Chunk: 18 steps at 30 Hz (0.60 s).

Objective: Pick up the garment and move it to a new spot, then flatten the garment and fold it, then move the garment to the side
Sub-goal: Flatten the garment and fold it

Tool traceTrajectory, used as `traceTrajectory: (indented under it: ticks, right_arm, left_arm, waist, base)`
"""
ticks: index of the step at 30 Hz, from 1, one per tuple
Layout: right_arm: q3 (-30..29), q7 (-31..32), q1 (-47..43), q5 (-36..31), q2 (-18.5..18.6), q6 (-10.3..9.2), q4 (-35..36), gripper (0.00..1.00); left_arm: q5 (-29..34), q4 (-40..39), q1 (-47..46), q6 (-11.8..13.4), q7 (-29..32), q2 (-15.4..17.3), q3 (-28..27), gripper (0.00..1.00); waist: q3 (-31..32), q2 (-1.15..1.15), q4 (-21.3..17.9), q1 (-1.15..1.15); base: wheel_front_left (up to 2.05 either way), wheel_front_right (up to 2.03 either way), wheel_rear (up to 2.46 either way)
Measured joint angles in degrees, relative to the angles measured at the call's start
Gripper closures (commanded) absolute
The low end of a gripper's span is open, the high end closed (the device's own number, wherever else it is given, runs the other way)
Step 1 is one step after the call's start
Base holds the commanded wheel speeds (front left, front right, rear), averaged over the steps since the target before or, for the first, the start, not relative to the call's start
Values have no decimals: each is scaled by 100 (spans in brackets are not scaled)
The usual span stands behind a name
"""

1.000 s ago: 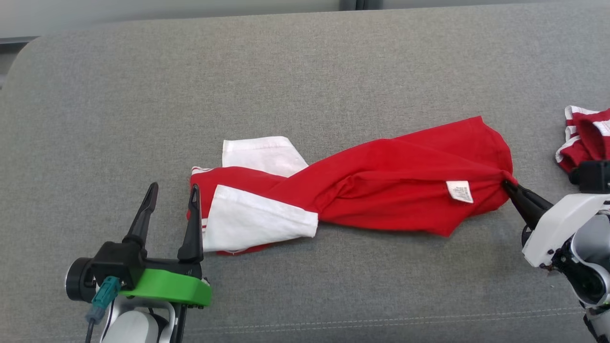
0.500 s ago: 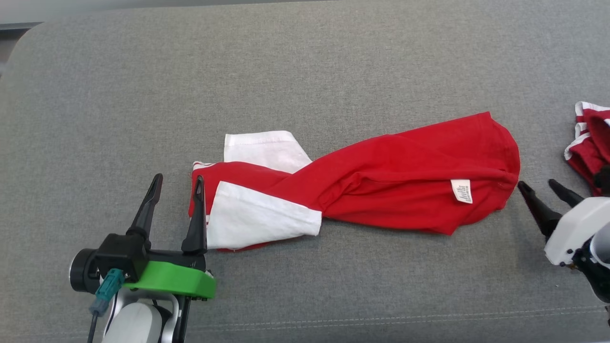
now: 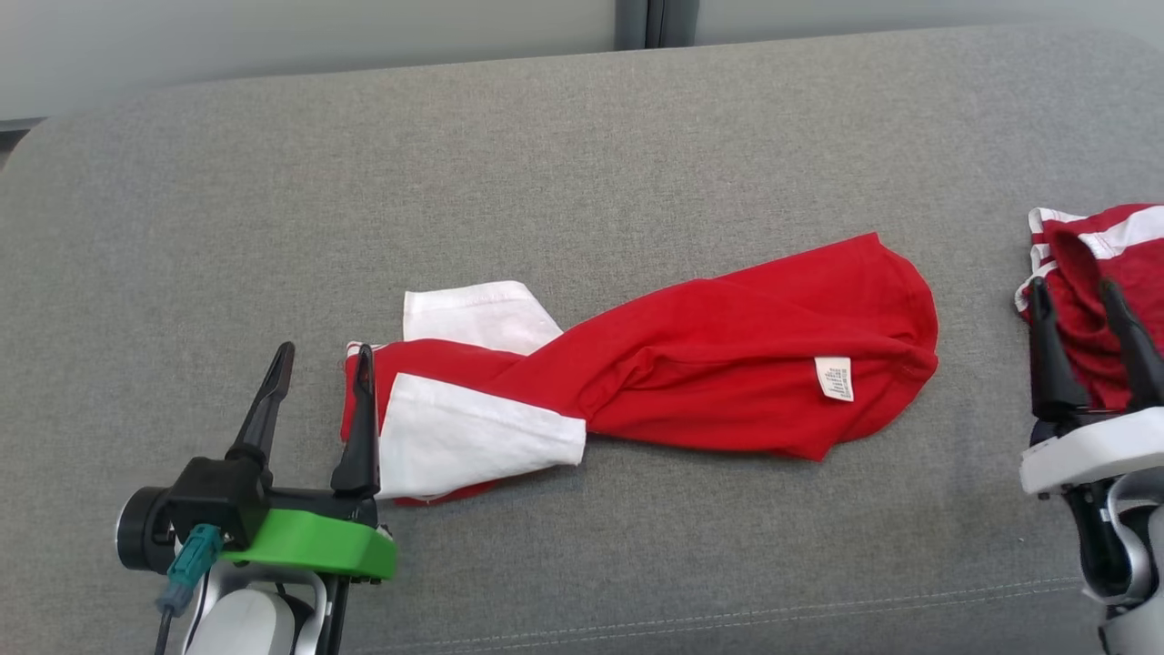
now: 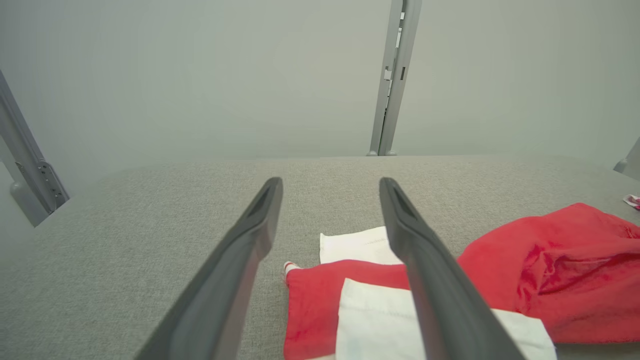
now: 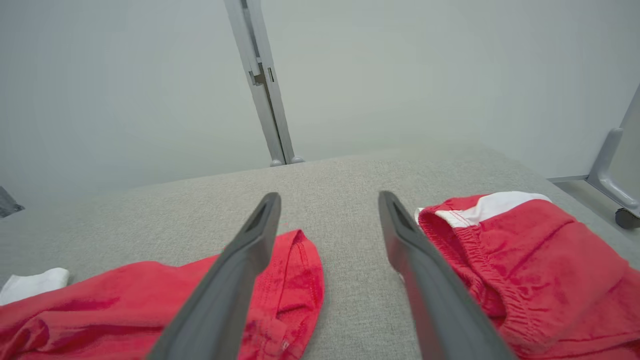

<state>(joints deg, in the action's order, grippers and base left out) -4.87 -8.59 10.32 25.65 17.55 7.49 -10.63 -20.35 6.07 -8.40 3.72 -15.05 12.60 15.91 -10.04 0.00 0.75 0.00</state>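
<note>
The garment (image 3: 709, 364), red with white sleeves, lies twisted lengthwise across the middle of the grey cushion (image 3: 582, 155), a white label (image 3: 834, 377) showing near its right end. My left gripper (image 3: 325, 353) stands open at the garment's left end, its right finger well above the red edge and nothing between the fingers. In the left wrist view the left gripper (image 4: 330, 182) frames the white sleeve and red cloth (image 4: 550, 280). My right gripper (image 3: 1071, 287) is open and clear of the garment's right end (image 5: 125, 295), which lies beside its left finger (image 5: 235, 270).
A second red piece with white stripes (image 3: 1100, 246) lies bunched at the right edge, just beyond my right gripper's fingers, also seen in the right wrist view (image 5: 525, 250). A pale wall with a grey post (image 3: 655, 11) stands behind the cushion.
My right gripper has let go of the garment's right end, opened, and swung away to the right, fingers now pointing up the view. The head camera has shifted. The left gripper has not moved.
</note>
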Motion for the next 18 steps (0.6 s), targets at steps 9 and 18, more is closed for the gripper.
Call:
traceTrajectory:
  ticks: [9, 18]
  right_arm:
    - [408, -142, -547, -950, -690, 1, 915, 0]
    - [633, -48, -1291, -1303, -967, 1, 1236, 0]
  left_arm:
    - [-35, -60, 229, 65, 0, 44, -151, 0]
    - [-75, 46, 579, 34, -1, 55, -164, 0]
  waist:
    - [386, 0, -2, 0]
    - [808, 0, 32, 0]
  base:
    - [0, 0, 0]
    - [0, 0, 0]
